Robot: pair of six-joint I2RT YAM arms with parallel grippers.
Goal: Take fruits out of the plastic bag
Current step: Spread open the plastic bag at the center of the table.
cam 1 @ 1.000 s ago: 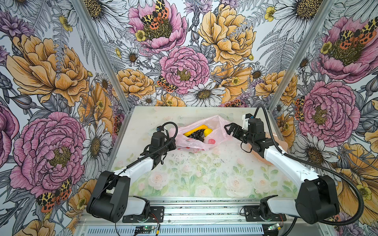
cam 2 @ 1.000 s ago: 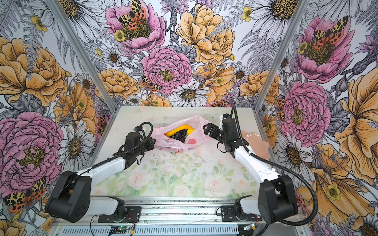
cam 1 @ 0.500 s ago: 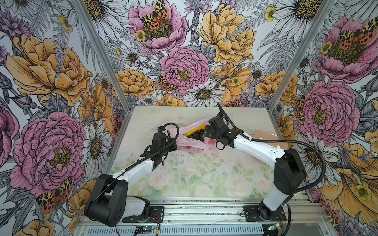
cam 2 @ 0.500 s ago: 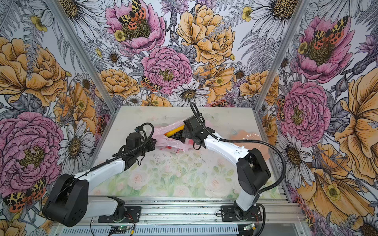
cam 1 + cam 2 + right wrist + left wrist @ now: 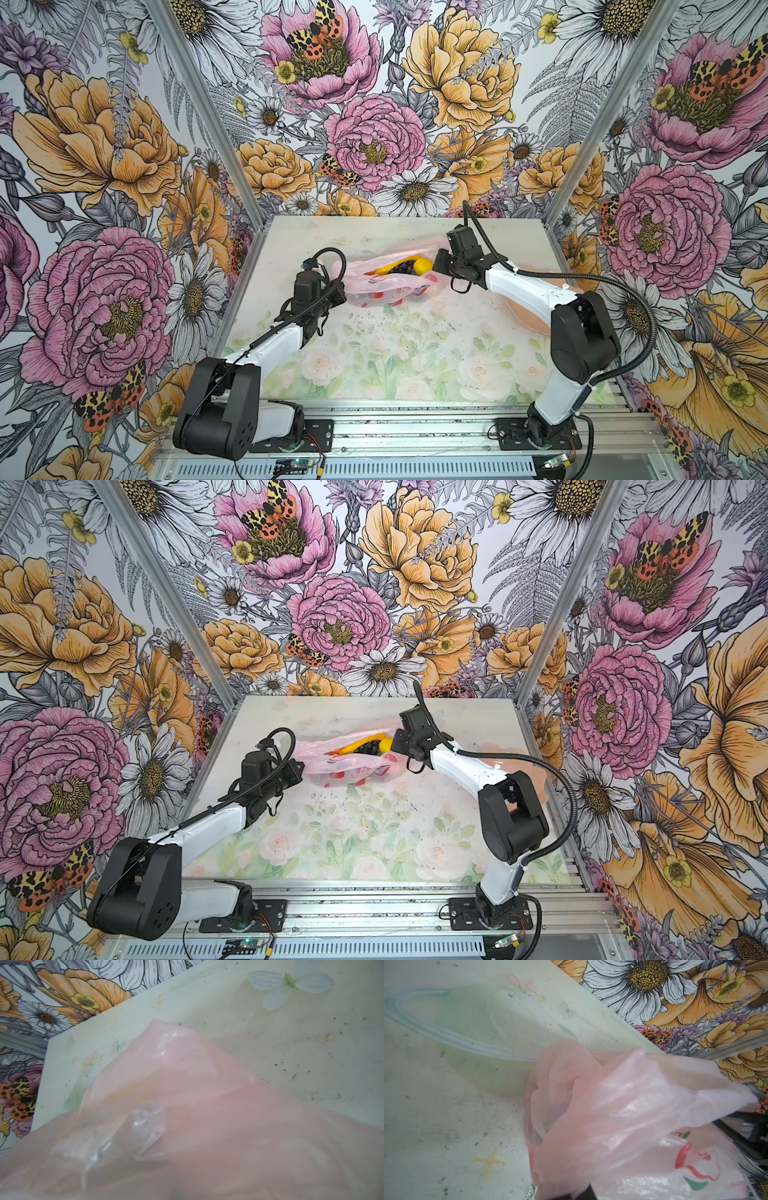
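Plastic bag [image 5: 386,286] [image 5: 345,766]: thin translucent pink film with red fruit prints, crumpled, lying toward the rear of the table [image 5: 374,357], mouth open. Contents (partly veiled by film): yellow banana [image 5: 387,268], dark grape bunch [image 5: 405,269] touching it, yellow lemon [image 5: 423,266] at the mouth's right end.

The bag [image 5: 386,284] is pink with red prints, the banana [image 5: 384,269] yellow, the grapes [image 5: 402,269] blackish, the counter [image 5: 395,353] pale green with roses.

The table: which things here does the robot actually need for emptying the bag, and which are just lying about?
Part of the job: plastic bag, banana, grape bunch, lemon, left pincer and right pincer, both shut on the bag's film.

Just lying about, as far as shown: peach dish, partly hidden under the right arm.
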